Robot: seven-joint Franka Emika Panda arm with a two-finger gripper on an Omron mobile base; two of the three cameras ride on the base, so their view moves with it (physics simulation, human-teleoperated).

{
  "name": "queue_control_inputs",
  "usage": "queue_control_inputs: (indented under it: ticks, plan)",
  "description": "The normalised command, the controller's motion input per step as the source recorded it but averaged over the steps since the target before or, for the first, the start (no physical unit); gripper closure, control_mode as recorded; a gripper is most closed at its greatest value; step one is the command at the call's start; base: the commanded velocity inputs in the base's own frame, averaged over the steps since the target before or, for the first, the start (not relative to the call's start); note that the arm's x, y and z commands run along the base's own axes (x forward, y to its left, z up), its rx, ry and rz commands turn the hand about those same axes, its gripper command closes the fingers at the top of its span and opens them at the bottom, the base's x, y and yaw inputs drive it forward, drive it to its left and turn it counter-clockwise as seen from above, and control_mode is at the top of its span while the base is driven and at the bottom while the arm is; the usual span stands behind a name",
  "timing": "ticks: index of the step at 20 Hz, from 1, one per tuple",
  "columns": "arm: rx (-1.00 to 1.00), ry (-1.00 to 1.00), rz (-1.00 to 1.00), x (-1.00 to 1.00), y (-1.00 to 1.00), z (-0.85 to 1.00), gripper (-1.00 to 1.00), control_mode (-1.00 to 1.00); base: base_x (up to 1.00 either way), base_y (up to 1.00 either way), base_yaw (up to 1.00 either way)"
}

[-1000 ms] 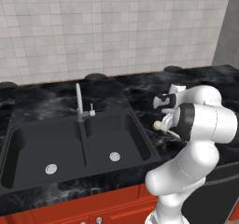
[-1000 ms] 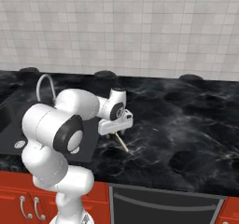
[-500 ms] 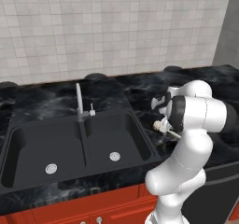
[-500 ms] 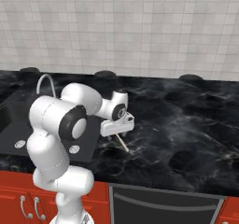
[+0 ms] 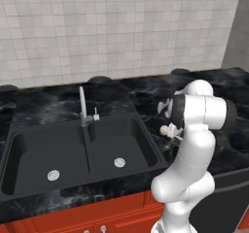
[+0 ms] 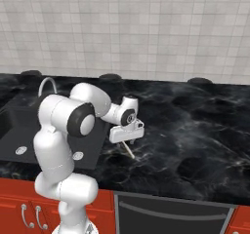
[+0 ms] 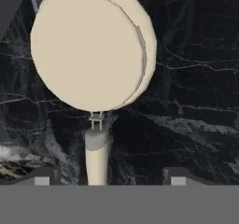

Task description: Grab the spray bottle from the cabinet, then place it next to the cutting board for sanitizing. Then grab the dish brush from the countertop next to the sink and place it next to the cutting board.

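Note:
The dish brush point(image 7: 88, 50) lies on the black marble-look countertop point(image 6: 195, 130), just right of the sink point(image 5: 73, 149). In the hand view its round cream head is large and close. Its pale handle runs down between my two finger tips. My gripper point(image 7: 112, 176) is open, with a finger on each side of the handle and a gap to both. From the right base view the gripper point(image 6: 126, 140) points down at the thin handle point(image 6: 129, 150). From the left base view the brush head point(image 5: 164, 129) peeks out beside the hand, low over the counter.
A slim curved faucet point(image 5: 82, 103) stands behind the double basin. The tiled wall point(image 6: 146, 28) closes the back of the counter. Red base cabinets point(image 6: 19, 204) and a dark oven front point(image 6: 171, 213) run below the counter's front edge.
The hand has sunk a little lower over the brush handle and the elbow has swung upward. The fingers are still wide open around the handle.

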Motion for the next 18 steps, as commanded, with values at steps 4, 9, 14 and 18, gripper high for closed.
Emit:
queue_control_inputs:
  ticks: [4,9,14,18]
  plan:
    - [0.0,0.03,0.0,0.13,-0.01,-0.3,1.0,-1.0,0.0,0.0,0.0]
    - [0.0,0.02,0.0,0.06,0.0,-0.3,1.0,-1.0,0.0,0.0,0.0]
    - [-0.01,0.0,0.0,0.0,0.0,-0.26,1.0,-1.0,0.0,0.0,0.0]
    - [0.0,-0.01,0.0,-0.32,0.13,0.0,1.0,-1.0,0.0,0.0,0.0]
